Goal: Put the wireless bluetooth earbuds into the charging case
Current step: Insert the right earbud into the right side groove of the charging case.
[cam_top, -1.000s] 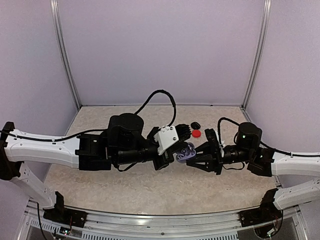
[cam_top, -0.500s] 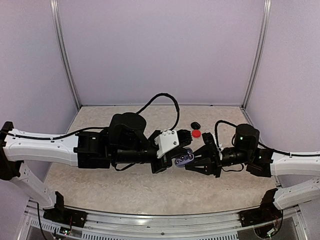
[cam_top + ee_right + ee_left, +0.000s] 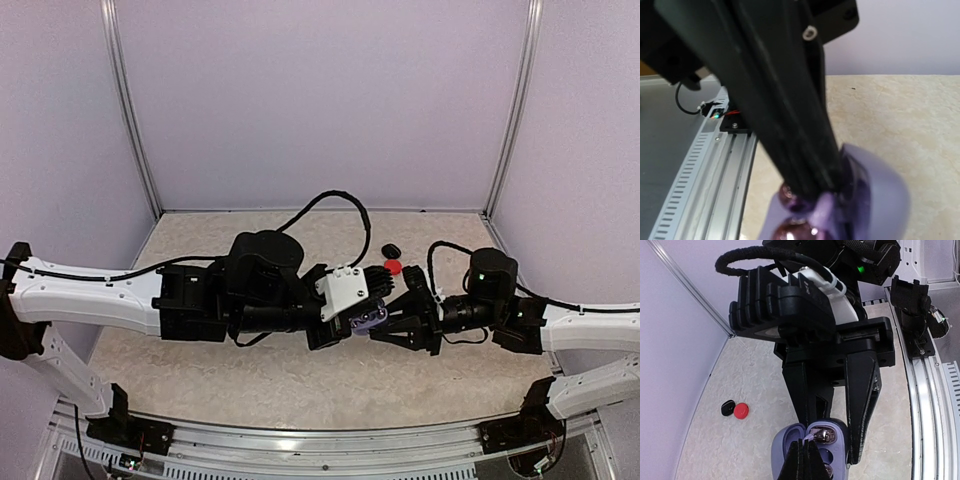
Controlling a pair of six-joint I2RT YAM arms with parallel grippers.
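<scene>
My right gripper [image 3: 380, 322] is shut on the open lilac charging case [image 3: 785, 450], one finger on each side of it [image 3: 862, 405]. My left gripper [image 3: 809, 440] is shut and reaches down into the case. A pale sliver of a silver-grey earbud [image 3: 824, 434] shows between its tips, and the bud sits in the upper socket. A second shiny bud [image 3: 829, 470] shows partly in the lower socket. In the right wrist view the left gripper's black fingers [image 3: 800, 150] hide most of the case [image 3: 880, 195]. The two grippers meet mid-table in the top view.
A small red round object and a black one [image 3: 391, 250] lie on the beige table [image 3: 200, 370] just beyond the grippers; they also show in the left wrist view, red object [image 3: 741, 410] beside black object [image 3: 728, 407]. Metal rail [image 3: 930, 390] runs along the near edge.
My left arm has moved right and down, bringing its shut fingertips into the case. The right gripper with the case has shifted slightly nearer and left.
</scene>
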